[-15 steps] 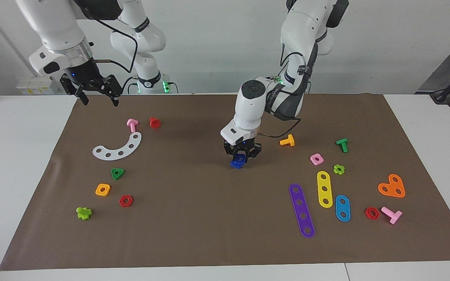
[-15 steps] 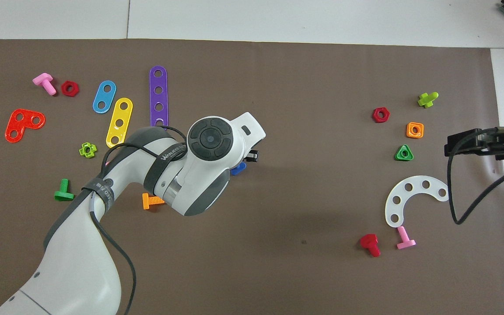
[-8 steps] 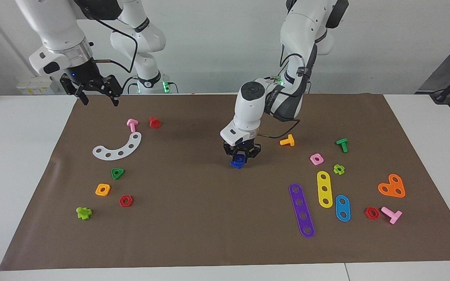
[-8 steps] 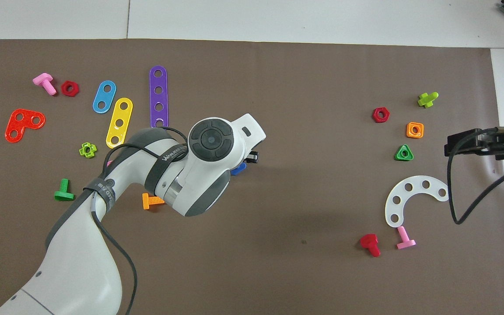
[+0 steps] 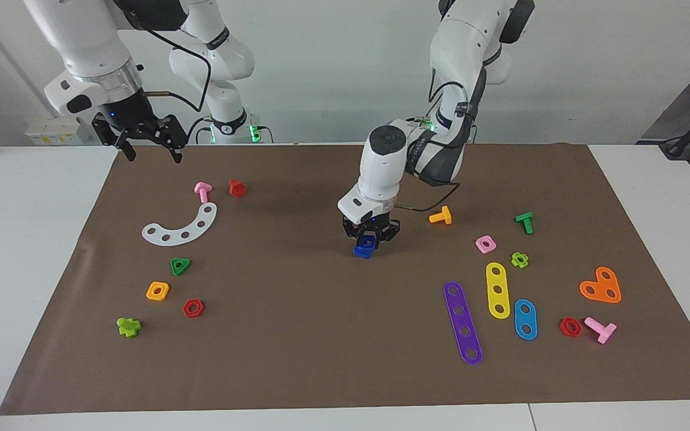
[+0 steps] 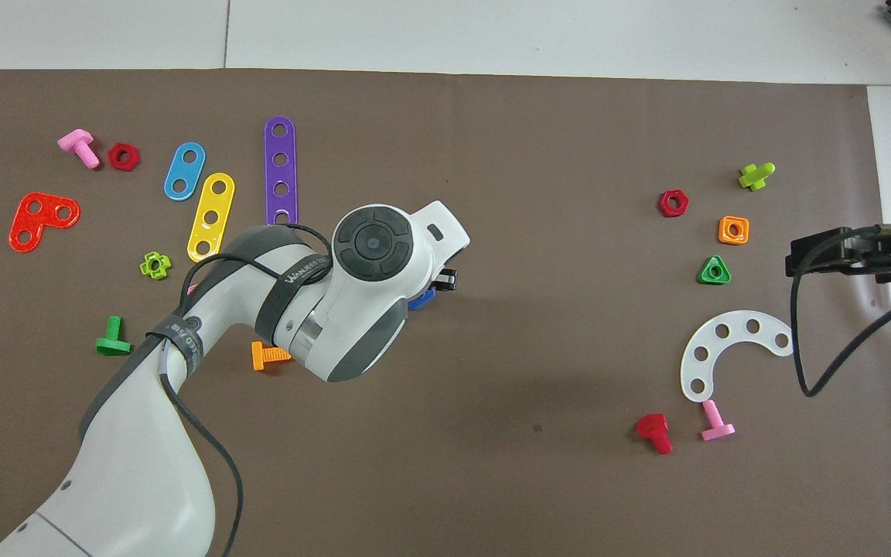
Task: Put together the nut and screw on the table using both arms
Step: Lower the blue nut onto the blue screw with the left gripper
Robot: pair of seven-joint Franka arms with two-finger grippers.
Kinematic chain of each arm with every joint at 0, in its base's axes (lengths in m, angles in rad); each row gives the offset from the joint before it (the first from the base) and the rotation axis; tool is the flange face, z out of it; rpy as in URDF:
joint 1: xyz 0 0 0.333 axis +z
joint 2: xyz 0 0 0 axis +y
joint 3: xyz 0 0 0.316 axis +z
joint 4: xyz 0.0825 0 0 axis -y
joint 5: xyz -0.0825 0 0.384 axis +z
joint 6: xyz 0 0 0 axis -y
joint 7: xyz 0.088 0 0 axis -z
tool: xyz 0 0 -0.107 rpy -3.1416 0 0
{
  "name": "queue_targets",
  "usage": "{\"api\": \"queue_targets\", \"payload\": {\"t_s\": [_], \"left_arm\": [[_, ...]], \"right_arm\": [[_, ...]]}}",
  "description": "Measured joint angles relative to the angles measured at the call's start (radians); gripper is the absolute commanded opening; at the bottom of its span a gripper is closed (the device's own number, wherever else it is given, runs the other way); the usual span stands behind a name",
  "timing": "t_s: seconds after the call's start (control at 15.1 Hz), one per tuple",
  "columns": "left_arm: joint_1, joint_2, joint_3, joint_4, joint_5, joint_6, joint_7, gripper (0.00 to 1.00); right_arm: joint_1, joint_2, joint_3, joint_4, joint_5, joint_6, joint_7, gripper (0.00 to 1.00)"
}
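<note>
Facing view: high, across the desk (image 5: 39, 251), looking toward the robots. Overhead view: above robots' end, looking steeply down. Shared: brown mat (image 5: 297, 335), half-turned.

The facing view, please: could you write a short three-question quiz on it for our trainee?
1. True or false: the right gripper holds the dark blue nut.
2. Which piece lies beside the white curved strip, nearer to the robots? A: a pink bolt. B: a purple strip. C: a yellow strip.
3. Fill the gap: the left gripper, over the middle of the mat, is ____ on the nut.

Key: 1 false, the right gripper is open and holds nothing; 2 A; 3 shut.
</note>
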Motion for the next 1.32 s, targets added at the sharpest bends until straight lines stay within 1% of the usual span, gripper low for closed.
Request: {"api": "queue_targets", "payload": {"t_s": [0.79, 1.12, 1.19, 1.32], "left_arm": [[0.0, 0.0, -0.007, -0.002, -0.014, -0.002, 0.0, 0.0], [0.0, 0.0, -0.008, -0.031, -0.014, 0.028, 0.0, 0.0], [0.0, 0.0, -0.008, -0.035, -0.014, 0.031, 0.0, 0.09], [0.0, 0.0, -0.009, -0.039, -0.014, 0.038, 0.0, 0.56]], "right_arm": [[0.0, 0.0, 0.0, 0.0, 0.0, 0.0, 0.0, 1.0], [0.0, 0.0, 0.0, 0.0, 0.0, 0.0, 0.0, 1.0], [0.0, 0.0, 0.0, 0.0, 0.0, 0.0, 0.0, 1.0], [0.0, 0.0, 0.0, 0.0, 0.0, 0.0, 0.0, 1.0]]}}
